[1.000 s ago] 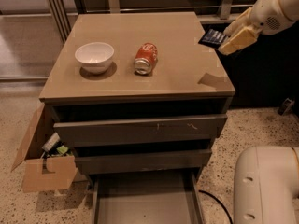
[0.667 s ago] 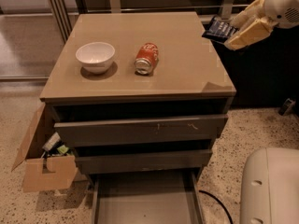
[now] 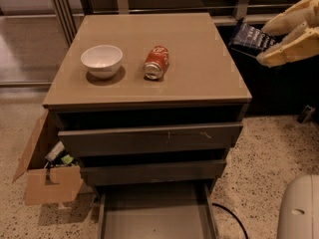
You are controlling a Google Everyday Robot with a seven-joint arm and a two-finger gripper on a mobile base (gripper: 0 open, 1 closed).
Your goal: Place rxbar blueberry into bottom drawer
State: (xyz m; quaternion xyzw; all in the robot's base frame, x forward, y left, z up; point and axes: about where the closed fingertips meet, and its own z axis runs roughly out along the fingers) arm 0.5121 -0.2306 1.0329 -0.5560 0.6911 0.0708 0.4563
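Observation:
My gripper (image 3: 266,41) is at the upper right, beyond the cabinet's right edge and raised above it. It is shut on the rxbar blueberry (image 3: 250,37), a dark navy wrapper with white lettering that sticks out to the left of the cream fingers (image 3: 289,48). The bottom drawer (image 3: 155,216) is pulled out at the foot of the cabinet, showing a plain grey floor with nothing in it. The two upper drawers (image 3: 149,139) are slightly open.
A white bowl (image 3: 101,60) and an orange-red can (image 3: 156,62) lying on its side rest on the cabinet top (image 3: 199,78). An open cardboard box (image 3: 47,176) stands on the floor at the left. A white part of the robot's arm (image 3: 299,210) is at lower right.
The gripper with the bar has moved right and slightly up, off the cabinet top's corner to beyond its right edge. The view has not shifted.

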